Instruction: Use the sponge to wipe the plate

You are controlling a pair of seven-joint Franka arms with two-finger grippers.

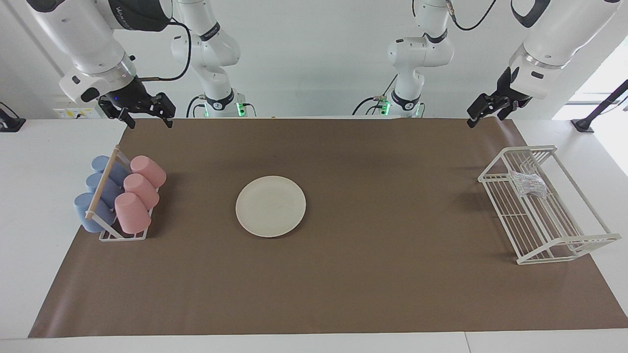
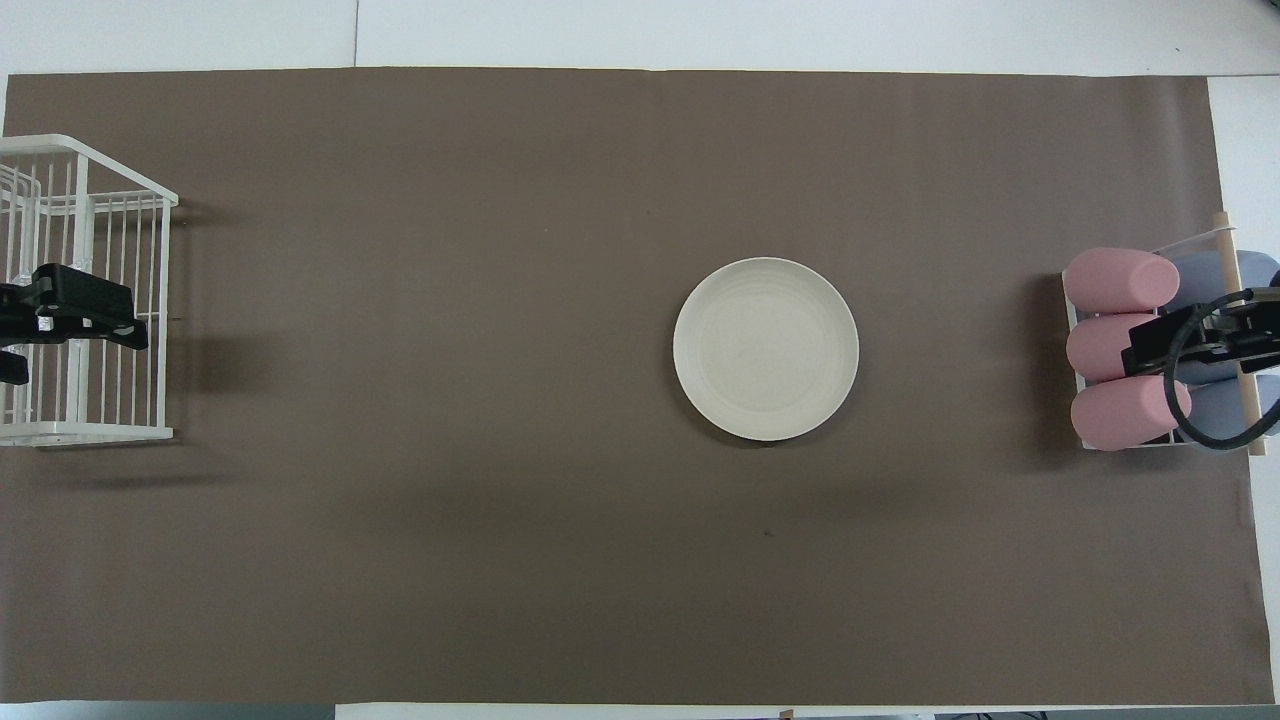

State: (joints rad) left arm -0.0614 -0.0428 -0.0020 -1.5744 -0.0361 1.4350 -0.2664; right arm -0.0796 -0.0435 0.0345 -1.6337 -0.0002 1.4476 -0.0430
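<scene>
Sponge (image 1: 528, 185) is seen racked at frame right, plate (image 1: 271, 206) laid flat centre for wiping; both grippers (image 1: 144, 113) (image 1: 487, 111) raised, fingers spread, nothing pinched

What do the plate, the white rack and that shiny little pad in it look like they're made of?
Plate: probably plastic or matte ceramic; cream, no glare. Rack: thin rods, likely coated metal wire, smooth white. Sponge: seems a silvery mesh scrubber, glinting with coloured specks.

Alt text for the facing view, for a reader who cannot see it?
A cream plate lies mid-table on brown paper; the sponge sits in a white wire rack. Both grippers, left and right, hang open and empty above the table.
</scene>
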